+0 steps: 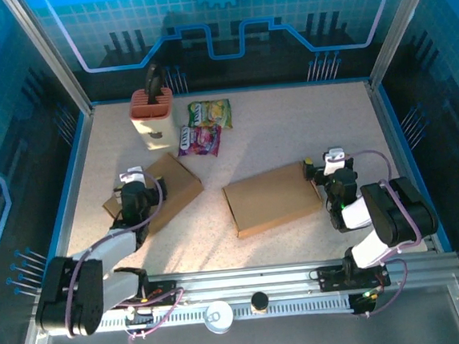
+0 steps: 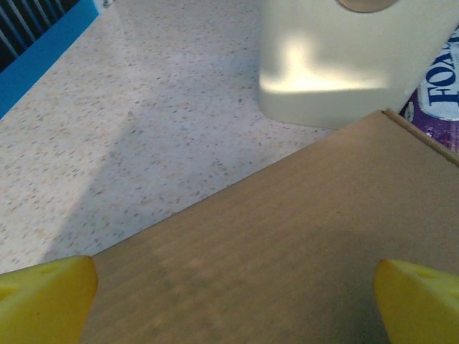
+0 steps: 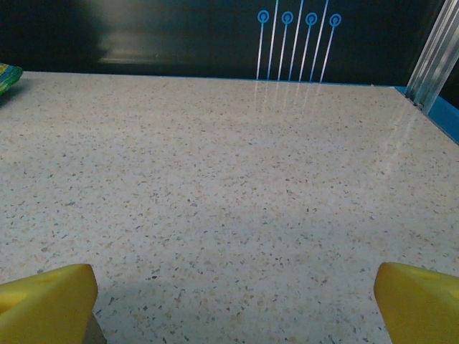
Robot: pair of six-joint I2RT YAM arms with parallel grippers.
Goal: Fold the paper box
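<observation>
Overhead, two shallow boxes of brown corrugated cardboard lie on the table, both folded into shape. The left cardboard box (image 1: 171, 189) sits at an angle in the left half, plain and creaseless on its upper face in the left wrist view (image 2: 287, 236). The left gripper (image 1: 131, 183) hangs over its near-left end with its yellow fingers (image 2: 43, 301) spread wide and nothing clasped; whether they touch the box cannot be told. The right cardboard box (image 1: 270, 199) lies just right of centre, well apart from the first, a narrow flap showing along its left edge.

Behind the left box stands a cream holder (image 1: 152, 118) with a ribbed orange top and a black handle sticking up from it; its pale body shows just beyond the cardboard's far corner (image 2: 344, 64). Just right of it lie a green-and-yellow snack packet (image 1: 210, 112) and, nearer, a purple snack packet (image 1: 199, 140).

The right gripper (image 1: 326, 167) sits by the right box's right end, its jaws released and empty above bare tabletop (image 3: 233, 304).

The table (image 1: 290, 134) is speckled beige stone-look, edged in blue, framed by aluminium posts and blue-lit panelled walls.
</observation>
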